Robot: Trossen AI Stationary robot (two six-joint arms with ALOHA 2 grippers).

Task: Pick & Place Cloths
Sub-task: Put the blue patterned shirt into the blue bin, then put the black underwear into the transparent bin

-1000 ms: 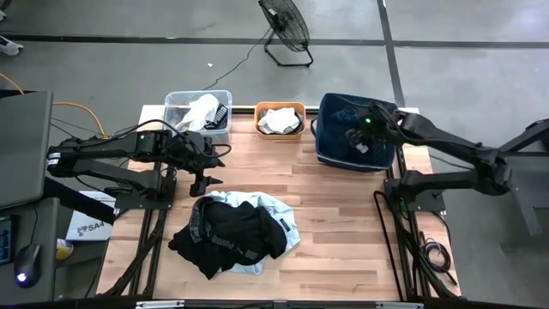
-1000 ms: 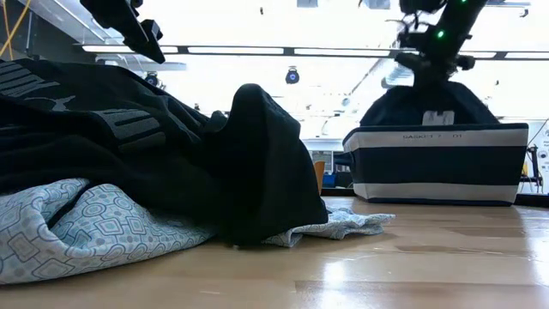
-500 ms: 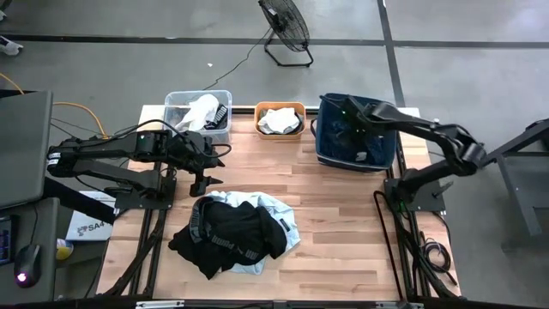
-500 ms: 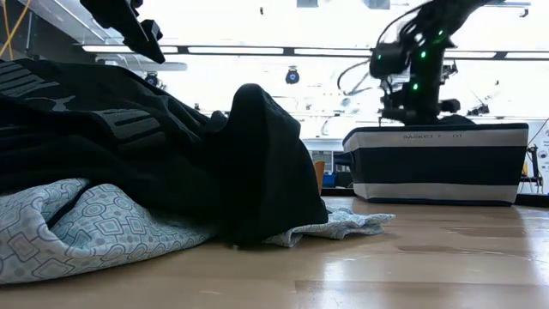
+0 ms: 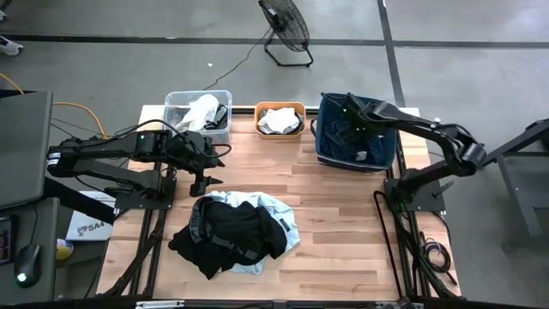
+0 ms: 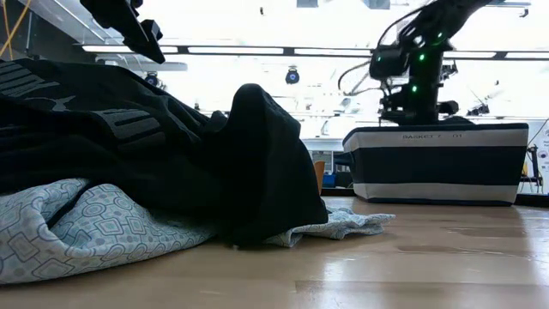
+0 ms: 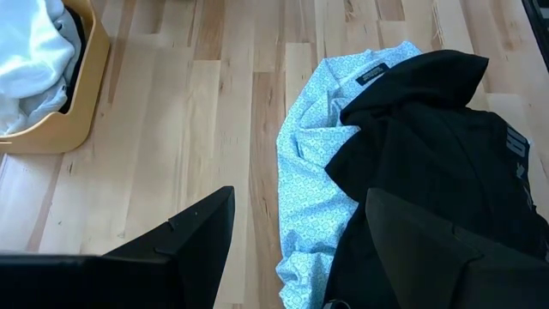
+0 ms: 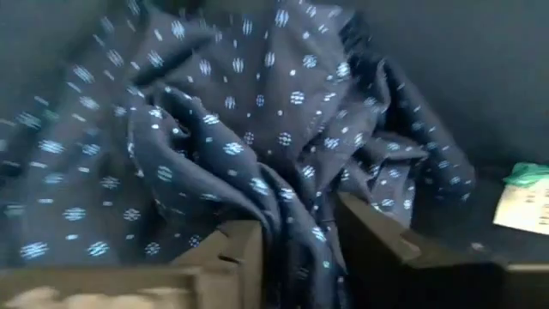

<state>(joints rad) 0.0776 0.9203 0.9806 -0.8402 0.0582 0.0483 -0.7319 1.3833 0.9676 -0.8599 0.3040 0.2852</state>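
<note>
Your right gripper [image 8: 296, 249], fingers slightly parted astride a fold of navy dotted cloth [image 8: 257, 129], sits inside the dark blue bin [image 5: 377, 159]; the cloth lies directly ahead.

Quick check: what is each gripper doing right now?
Left gripper: open, empty, above the table.
Right gripper: open inside the dark blue bin, navy dotted cloth between its fingers.
</note>
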